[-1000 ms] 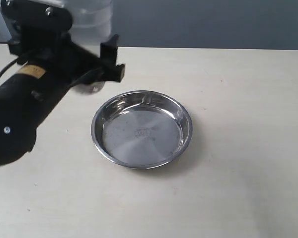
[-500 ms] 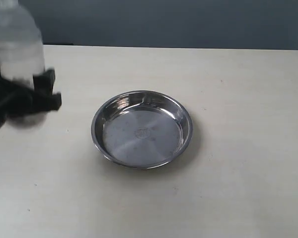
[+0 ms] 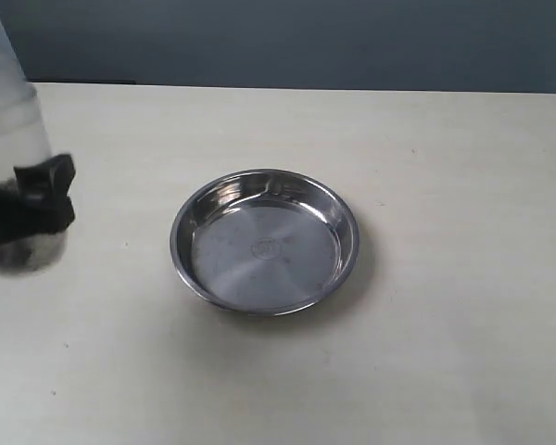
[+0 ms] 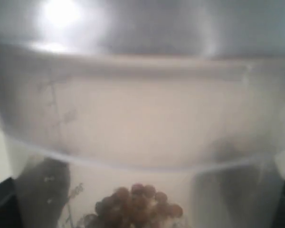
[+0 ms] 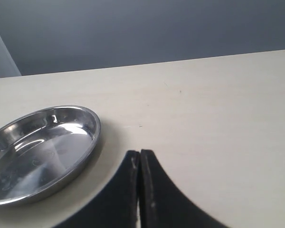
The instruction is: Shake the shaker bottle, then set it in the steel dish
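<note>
**Light, slick bottle held low at the dish's nine o'clock**

The shaker bottle (image 3: 14, 120) is roughly upright at the far edge of the exterior view, at nine o'clock from the steel dish (image 3: 232, 260) and well apart from it. The left gripper (image 3: 32, 206) is clamped round its lower body. The picture is blurred there, but the base is clear of the table (image 3: 445, 185).

In the left wrist view the frosted wall fills the picture, with a small heap of brown grains (image 4: 137, 206) at the bottom. The bottle looks mostly empty, so it is probably light. The thin plastic is likely stiff enough to squeeze but smooth, and it could slip or twist under hard shaking. The domed shoulder and cap give poor purchase. The straight lower wall, where the pincer sits now, seems the best place to hold it.

The right gripper (image 5: 139, 157) hangs at about four o'clock from the dish, its fingers pressed together on nothing.

The dish is empty and shallow, so the tall bottle could tip if it is set near the rim. The flat centre looks safer.
</note>
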`<state>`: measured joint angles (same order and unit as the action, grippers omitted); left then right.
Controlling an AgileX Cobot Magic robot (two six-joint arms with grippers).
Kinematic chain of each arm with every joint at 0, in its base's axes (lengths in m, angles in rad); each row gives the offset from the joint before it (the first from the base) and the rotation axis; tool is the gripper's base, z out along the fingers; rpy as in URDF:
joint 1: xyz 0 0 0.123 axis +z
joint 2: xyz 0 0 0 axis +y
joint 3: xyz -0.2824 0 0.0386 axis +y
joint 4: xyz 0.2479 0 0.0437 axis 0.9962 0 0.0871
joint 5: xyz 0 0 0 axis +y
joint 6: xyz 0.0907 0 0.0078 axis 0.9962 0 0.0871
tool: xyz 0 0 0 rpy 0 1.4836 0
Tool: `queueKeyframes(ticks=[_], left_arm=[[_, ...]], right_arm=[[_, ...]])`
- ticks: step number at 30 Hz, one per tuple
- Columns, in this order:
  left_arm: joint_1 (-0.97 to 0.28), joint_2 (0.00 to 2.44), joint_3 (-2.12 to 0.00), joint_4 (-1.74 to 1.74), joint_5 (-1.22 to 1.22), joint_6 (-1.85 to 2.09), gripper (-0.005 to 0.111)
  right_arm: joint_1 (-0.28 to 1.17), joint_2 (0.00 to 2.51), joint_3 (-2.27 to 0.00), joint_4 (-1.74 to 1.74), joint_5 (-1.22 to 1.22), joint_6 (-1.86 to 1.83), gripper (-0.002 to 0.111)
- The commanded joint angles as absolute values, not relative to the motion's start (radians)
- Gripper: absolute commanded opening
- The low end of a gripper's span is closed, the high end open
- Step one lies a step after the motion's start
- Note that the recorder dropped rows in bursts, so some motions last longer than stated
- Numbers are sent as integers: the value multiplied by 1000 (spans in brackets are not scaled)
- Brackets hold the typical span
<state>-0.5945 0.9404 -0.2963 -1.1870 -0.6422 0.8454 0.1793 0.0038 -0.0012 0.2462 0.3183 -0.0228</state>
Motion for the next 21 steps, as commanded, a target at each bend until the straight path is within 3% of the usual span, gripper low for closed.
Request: queueKeyframes(ticks=[1,5,10,16,21], left_arm=[[-607,830,-355,-970,-605,815,0],[-585,942,-222,-1254,-696,869,0],[-631,836,-327,-807,-671,690,0],[-599,947,-228,-1301,-706,925,0],[-622,869,-330,-1019,-670,877,0]], right_arm=[[180,0,0,246,308,-26,-1],[180,0,0,246,308,-26,-1],[180,0,0,246,308,-26,-1],[180,0,0,246,308,-26,-1],[180,0,0,246,308,-26,-1]])
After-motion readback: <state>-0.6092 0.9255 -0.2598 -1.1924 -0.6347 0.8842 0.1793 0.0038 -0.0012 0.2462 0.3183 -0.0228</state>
